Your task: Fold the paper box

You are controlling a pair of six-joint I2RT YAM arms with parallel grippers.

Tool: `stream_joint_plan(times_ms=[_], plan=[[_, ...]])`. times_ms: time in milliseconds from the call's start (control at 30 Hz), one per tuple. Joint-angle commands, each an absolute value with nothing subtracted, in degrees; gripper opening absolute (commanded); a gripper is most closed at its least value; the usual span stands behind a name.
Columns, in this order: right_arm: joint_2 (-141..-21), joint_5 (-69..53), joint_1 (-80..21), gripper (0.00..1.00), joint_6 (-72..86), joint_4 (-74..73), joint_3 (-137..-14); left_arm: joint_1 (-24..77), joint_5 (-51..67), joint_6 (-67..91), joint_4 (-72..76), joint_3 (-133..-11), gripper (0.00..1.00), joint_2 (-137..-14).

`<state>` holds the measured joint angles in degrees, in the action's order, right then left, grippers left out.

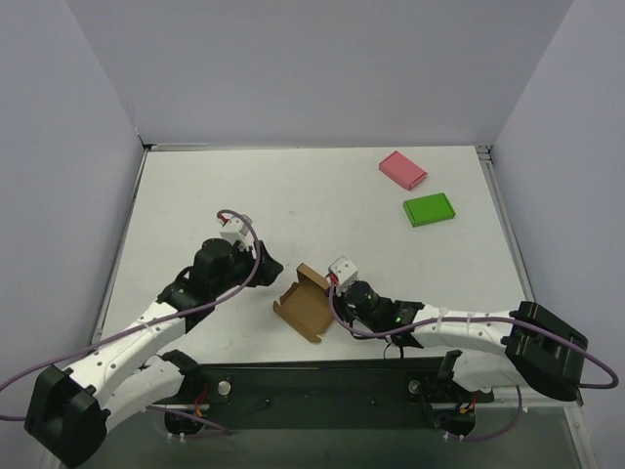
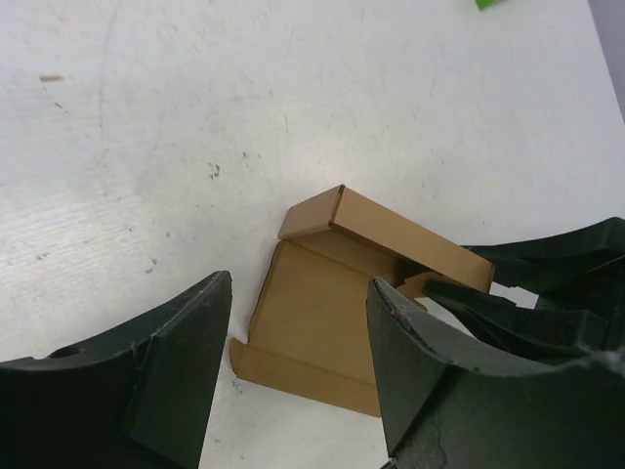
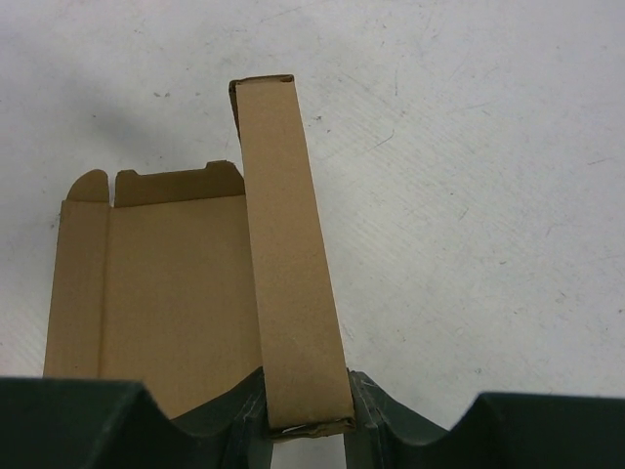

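The paper box (image 3: 176,293), thin brown cardboard, has one creased side panel standing upright, clamped by the right gripper (image 3: 308,405); both wrist views show the grip. Just left of the box, the left gripper (image 2: 298,376) gapes wide, holding nothing. The box lies well apart from the green flat box (image 1: 429,210).

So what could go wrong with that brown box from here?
The right gripper pinches only the end of one raised flap of the paper box; thin card may crease or slip out. The left gripper is open and holds nothing, so the box's base might slide or lift off the table.
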<state>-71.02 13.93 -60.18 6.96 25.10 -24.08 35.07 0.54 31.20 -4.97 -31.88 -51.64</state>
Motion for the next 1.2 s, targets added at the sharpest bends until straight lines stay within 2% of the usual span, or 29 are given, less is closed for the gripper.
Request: stream_joint_plan(times_ms=[0, 333, 667, 1067, 1100, 1167], plan=[[-71.98, 12.57, -61.0, 0.25, 5.36, 26.1, -26.37, 31.55, 15.28, 31.38, -4.05, -34.27, 0.67, -57.12], [-73.92, 10.64, -61.44, 0.27, 4.83, 26.9, -26.81, 29.27, 23.64, 25.23, -5.96, -44.37, 0.68, -73.46], [-75.23, 9.58, -61.52, 0.27, 5.01, 27.51, -27.16, 28.39, 24.52, 18.63, -10.02, -48.78, 0.68, -80.42], [-75.76, 9.75, -61.52, 0.31, 5.27, 28.12, -27.07, 28.39, 25.05, 17.14, -10.99, -48.25, 0.57, -82.97], [-75.76, 9.67, -61.52, 0.31, 5.19, 28.04, -27.07, 28.39, 25.14, 17.14, -10.99, -48.25, 0.52, -83.23], [-75.5, 9.67, -61.52, 0.31, 5.36, 27.95, -26.98, 28.48, 25.05, 17.05, -11.08, -48.25, 0.5, -83.85]])
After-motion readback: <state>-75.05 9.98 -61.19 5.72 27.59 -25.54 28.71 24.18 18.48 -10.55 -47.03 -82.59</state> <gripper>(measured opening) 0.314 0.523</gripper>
